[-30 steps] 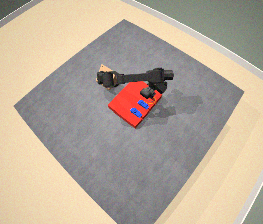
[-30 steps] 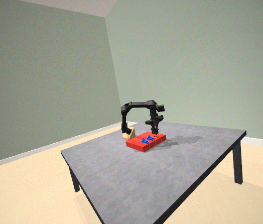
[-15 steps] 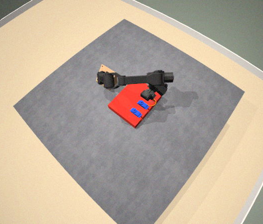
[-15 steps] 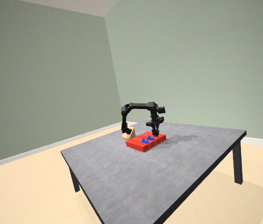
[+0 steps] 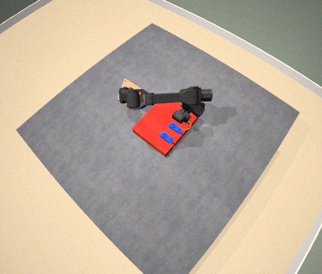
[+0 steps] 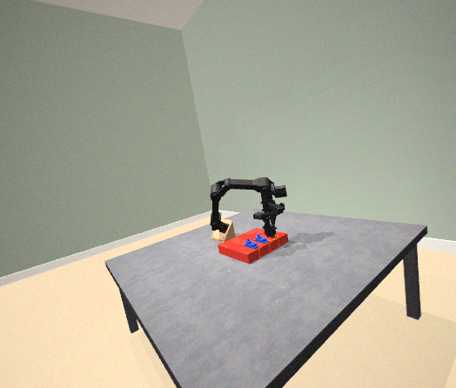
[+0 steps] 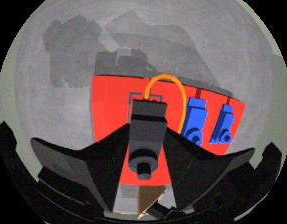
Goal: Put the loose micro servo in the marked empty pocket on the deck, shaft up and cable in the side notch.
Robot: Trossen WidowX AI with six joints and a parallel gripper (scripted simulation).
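Observation:
My gripper [image 5: 181,116] [image 6: 271,230] [image 7: 146,129] is shut on the loose micro servo [image 7: 147,129], a dark block seen end-on in the wrist view. Its orange cable [image 7: 166,78] [image 5: 190,125] loops out past it over the deck's edge. The servo hangs low over the end of the red deck [image 5: 152,124] [image 6: 235,253] [image 7: 110,99], beside two blue servos [image 5: 174,127] [image 5: 166,137] [image 7: 195,119] [image 7: 223,125] seated in their pockets. The servo hides most of the marked pocket. I cannot tell whether the servo touches the deck.
The deck lies on a grey table [image 5: 132,199] [image 6: 274,296]. The arm's base stands on a tan wooden wedge [image 5: 126,83] [image 6: 223,236] right behind the deck. The arm's shadow falls on the table to the right of the deck.

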